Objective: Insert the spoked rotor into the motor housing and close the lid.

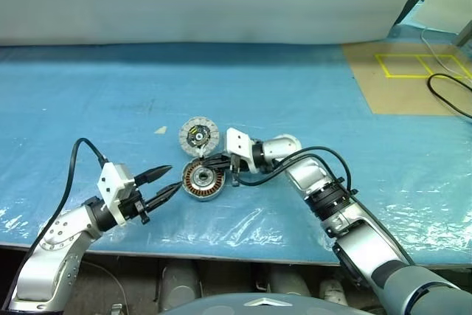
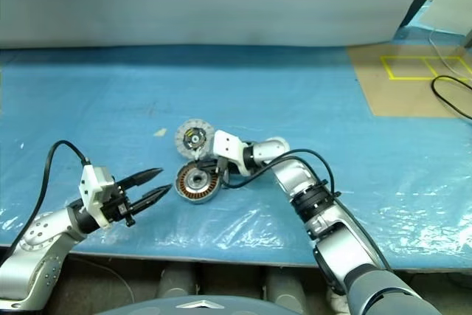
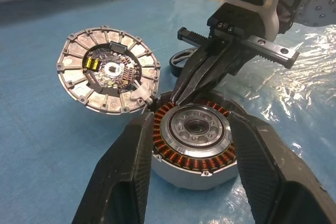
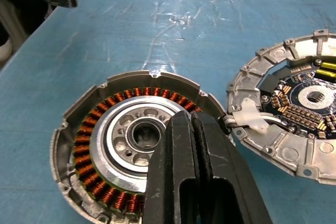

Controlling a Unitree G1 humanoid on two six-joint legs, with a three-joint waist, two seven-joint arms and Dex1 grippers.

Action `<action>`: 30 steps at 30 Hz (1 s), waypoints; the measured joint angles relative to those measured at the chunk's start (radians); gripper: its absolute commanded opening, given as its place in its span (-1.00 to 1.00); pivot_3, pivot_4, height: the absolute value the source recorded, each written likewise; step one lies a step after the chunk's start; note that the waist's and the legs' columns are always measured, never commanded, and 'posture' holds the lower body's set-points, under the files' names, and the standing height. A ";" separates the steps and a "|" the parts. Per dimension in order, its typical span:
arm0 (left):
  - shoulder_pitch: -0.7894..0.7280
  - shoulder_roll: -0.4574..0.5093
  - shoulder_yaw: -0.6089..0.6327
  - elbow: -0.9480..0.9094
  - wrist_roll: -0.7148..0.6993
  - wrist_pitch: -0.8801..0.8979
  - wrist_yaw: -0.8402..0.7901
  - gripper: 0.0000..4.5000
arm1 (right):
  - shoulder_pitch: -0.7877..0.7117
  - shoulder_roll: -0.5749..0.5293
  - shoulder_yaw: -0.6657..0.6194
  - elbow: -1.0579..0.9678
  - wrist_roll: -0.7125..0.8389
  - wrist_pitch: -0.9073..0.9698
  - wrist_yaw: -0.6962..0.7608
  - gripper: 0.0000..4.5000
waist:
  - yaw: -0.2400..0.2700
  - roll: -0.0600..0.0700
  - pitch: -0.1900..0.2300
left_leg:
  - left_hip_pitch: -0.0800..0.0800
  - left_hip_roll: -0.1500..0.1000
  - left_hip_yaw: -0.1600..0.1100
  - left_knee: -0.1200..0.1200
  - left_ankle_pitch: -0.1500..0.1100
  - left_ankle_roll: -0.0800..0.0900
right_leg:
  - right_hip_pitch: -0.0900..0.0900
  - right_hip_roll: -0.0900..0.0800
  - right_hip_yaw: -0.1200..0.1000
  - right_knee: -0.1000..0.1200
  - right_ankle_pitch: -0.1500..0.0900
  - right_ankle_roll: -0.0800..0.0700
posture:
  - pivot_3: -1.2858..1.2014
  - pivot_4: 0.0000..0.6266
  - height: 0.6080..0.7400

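On the blue sheet in front of you, the motor housing lies flat with its copper windings up, and its lid is swung open just behind it, still joined by a short cable, inner face showing. Your right gripper reaches in from the right with fingers pressed together, empty, tips over the housing's rim by the cable. Your left gripper hovers just left of the housing, fingers apart and empty.

Copper-ringed grey motor housing — blue table
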 measured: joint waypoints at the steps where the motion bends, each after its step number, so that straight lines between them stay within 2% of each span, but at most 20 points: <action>1: 0.000 0.000 0.000 0.000 0.000 0.000 0.000 0.06 | 0.002 0.002 0.008 -0.002 -0.001 -0.001 0.005 -0.98 | -0.001 0.000 0.000 | 0.000 0.000 0.000 0.000 0.000 0.000 | 0.000 0.000 0.000 0.000 0.000 0.000 | 0.03 -0.52 1.00; 13: 0.025 0.000 0.000 0.000 0.000 0.000 0.015 0.06 | 0.005 0.030 0.053 0.013 -0.041 -0.033 0.017 -0.98 | 0.000 0.000 0.000 | 0.000 0.000 0.000 0.000 0.000 0.000 | 0.000 0.000 0.000 0.000 0.000 0.000 | 0.03 -0.52 1.00; 18: 0.024 -0.004 -0.003 0.000 0.005 -0.003 0.022 0.06 | -0.006 0.043 0.081 0.073 -0.078 -0.111 0.001 -0.98 | -0.001 0.000 0.000 | 0.003 0.000 0.000 0.000 0.000 0.000 | 0.003 0.000 0.000 0.000 0.000 0.000 | 0.03 -0.52 1.00; 24: 0.011 -0.011 -0.008 0.001 0.015 -0.007 0.029 0.06 | 0.006 0.054 0.055 0.077 -0.047 -0.071 0.006 -0.98 | 0.000 0.000 0.000 | 0.005 0.000 0.000 0.000 0.000 0.000 | 0.005 -0.001 0.000 0.001 0.000 0.000 | 0.03 -0.52 1.00; 30: -0.004 -0.011 -0.009 0.009 0.018 -0.008 0.028 0.06 | 0.004 0.037 -0.033 0.047 0.041 0.066 0.031 -0.98 | 0.001 0.000 0.000 | 0.000 0.000 0.000 0.001 0.000 0.000 | 0.001 -0.001 0.000 0.000 0.000 0.000 | 0.03 -0.52 1.00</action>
